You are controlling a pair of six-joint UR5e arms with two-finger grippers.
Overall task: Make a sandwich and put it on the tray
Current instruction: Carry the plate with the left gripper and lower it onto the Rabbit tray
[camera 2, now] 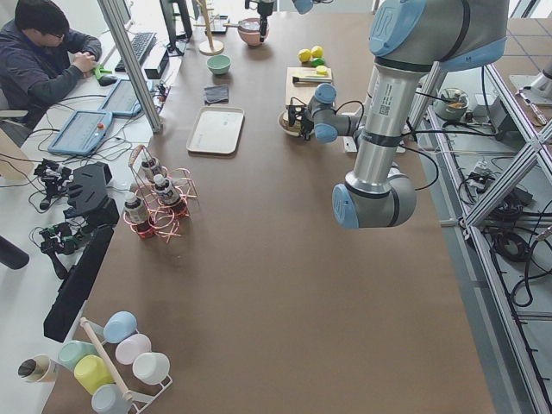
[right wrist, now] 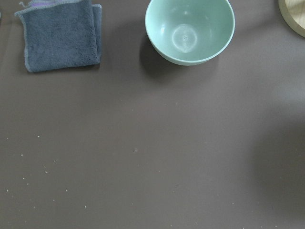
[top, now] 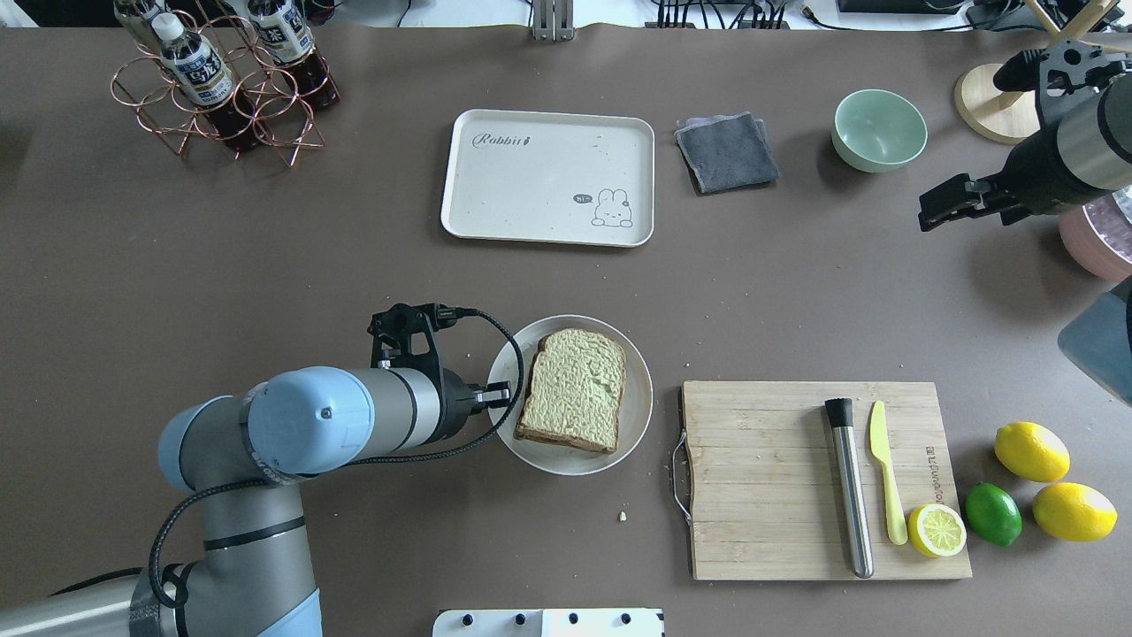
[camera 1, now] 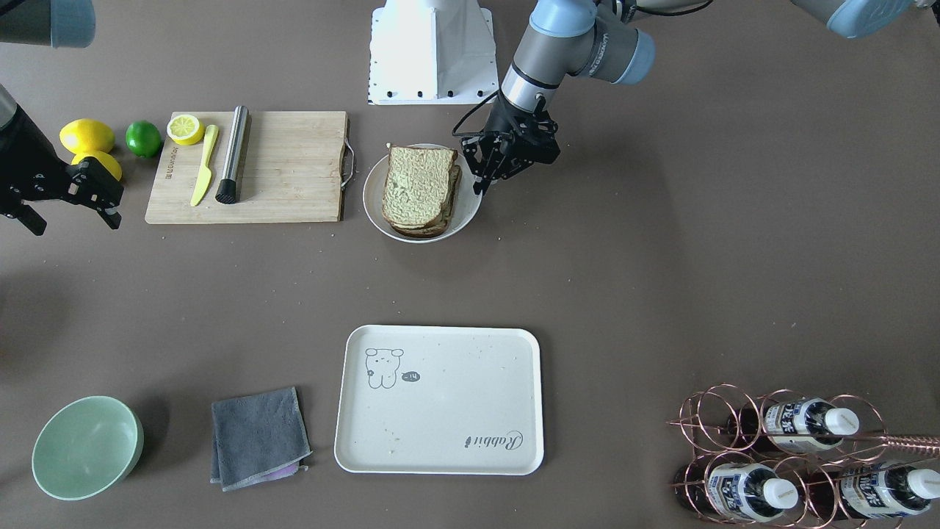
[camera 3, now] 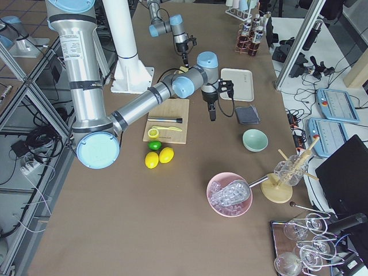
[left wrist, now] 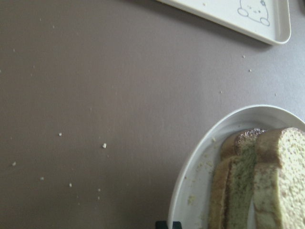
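The sandwich (camera 1: 420, 191) lies on a round white plate (camera 1: 470, 213) in the middle of the table, with greenish-tan bread on top and the egg hidden. It also shows in the overhead view (top: 573, 389) and the left wrist view (left wrist: 257, 186). My left gripper (camera 1: 481, 184) (top: 506, 395) is low at the plate's edge beside the sandwich, closed on its rim. The cream tray (camera 1: 439, 400) (top: 548, 177) lies apart from the plate, bare. My right gripper (camera 1: 72, 219) (top: 929, 208) is open and empty, far off beside the lemons.
A wooden cutting board (camera 1: 286, 176) with a yellow knife, a metal rod and a lemon half lies next to the plate. Lemons (camera 1: 87, 136) and a lime (camera 1: 143, 138) lie past it. A green bowl (camera 1: 87, 447), a grey cloth (camera 1: 257, 437) and a bottle rack (camera 1: 793, 455) flank the tray.
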